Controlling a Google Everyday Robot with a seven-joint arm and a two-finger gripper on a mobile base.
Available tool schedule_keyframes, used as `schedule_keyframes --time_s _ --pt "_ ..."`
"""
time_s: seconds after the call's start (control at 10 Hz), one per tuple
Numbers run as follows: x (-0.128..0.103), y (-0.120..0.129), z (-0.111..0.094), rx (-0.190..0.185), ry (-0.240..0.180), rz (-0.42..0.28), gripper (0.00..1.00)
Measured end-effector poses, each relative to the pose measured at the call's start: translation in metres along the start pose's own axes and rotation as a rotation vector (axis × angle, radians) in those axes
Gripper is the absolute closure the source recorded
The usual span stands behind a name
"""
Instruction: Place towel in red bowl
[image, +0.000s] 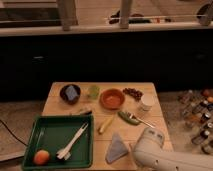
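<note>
Wooden worktop (54, 106) before dark cabinets (100, 55). Carries towel (118, 149) flat near front edge, right of green tray (50, 137), well apart from red bowl (112, 98) at rear centre. Gripper (146, 141) on white arm (170, 160) at front right, just beside towel: spread wide, grips nothing.

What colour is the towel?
Pale blue-grey towel, camera view; gripper in sight, by the white arm bottom right.

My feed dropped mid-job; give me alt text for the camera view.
A pale towel lies at the front edge of the table, with the gripper just right of it. The red bowl sits empty farther back. A green tray sits front left.
</note>
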Motion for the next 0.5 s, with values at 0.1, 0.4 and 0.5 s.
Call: schedule_keyframes --time_s 0.1,0.4,0.5 --pt "0.001 0.001 0.003 -0.003 0.000 0.005 0.20" --pt "0.003 0.000 0.009 -0.006 -0.002 -0.009 0.20" --pt "-0.007 -0.008 0.005 0.005 -0.011 -0.046 0.20"
